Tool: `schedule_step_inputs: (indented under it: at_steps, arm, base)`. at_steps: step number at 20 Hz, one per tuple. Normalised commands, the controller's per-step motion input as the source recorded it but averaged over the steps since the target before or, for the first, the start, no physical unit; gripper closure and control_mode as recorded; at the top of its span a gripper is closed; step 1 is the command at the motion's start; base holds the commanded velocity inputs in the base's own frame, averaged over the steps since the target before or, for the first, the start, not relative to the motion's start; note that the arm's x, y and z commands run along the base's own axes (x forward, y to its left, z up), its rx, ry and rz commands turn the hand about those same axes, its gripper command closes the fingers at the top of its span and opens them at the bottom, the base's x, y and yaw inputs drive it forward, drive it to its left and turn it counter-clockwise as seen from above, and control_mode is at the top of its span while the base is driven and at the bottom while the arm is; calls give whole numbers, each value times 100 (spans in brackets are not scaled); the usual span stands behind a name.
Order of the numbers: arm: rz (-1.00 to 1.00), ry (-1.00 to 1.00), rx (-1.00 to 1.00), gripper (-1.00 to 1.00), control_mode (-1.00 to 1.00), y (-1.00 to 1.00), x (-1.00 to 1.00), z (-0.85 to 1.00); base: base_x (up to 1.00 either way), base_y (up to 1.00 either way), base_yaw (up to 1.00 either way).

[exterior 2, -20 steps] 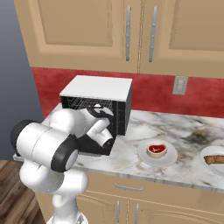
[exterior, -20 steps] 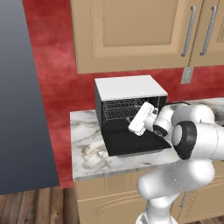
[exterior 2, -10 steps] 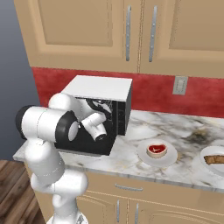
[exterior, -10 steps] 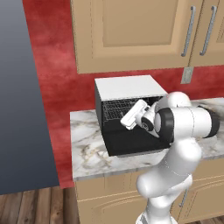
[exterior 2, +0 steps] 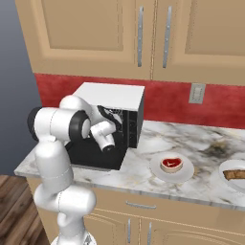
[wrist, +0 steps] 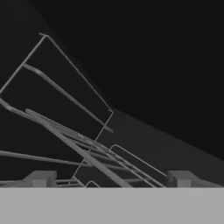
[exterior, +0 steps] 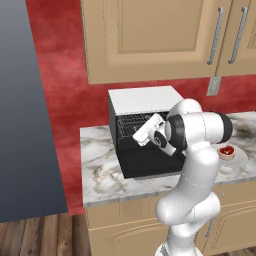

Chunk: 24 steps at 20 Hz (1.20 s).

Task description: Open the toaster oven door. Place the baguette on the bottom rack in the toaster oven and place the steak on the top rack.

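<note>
You see a red mottled back wall (exterior: 65, 75) behind a grey-veined white marble counter (exterior: 100, 170). Tan wooden upper cabinets (exterior 2: 95, 33) with long metal bar handles (exterior 2: 140, 36) hang above it, and matching tan base cabinets (exterior 2: 191, 222) sit beneath. A pale wall socket (exterior 2: 196, 93) sits on the red wall. At the counter's left end stands a flat grey-blue panel (exterior: 25, 125), over brown wood plank flooring (exterior: 40, 235).

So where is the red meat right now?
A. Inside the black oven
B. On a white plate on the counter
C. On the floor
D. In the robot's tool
B. The steak lies on a round white plate on the marble counter, to the right of the toaster oven, whose door is already down.
</note>
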Motion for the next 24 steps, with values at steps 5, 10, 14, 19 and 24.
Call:
schedule_step_inputs:
  at_steps: [5,10,14,19,24]
  arm:
    - [-4,0,0,-100,-100,0,53,-22]
    - [-1,0,0,100,-100,-1,22,-18]
    - [6,0,-1,100,-100,-17,-20,0]
    - [12,13,-19,100,-100,-20,-63,-4]
    - [23,17,-29,100,-100,-18,-77,-18]
  base:
    - [0,0,0]
    - [0,0,0]
    - [0,0,0]
    - [0,0,0]
    - [0,0,0]
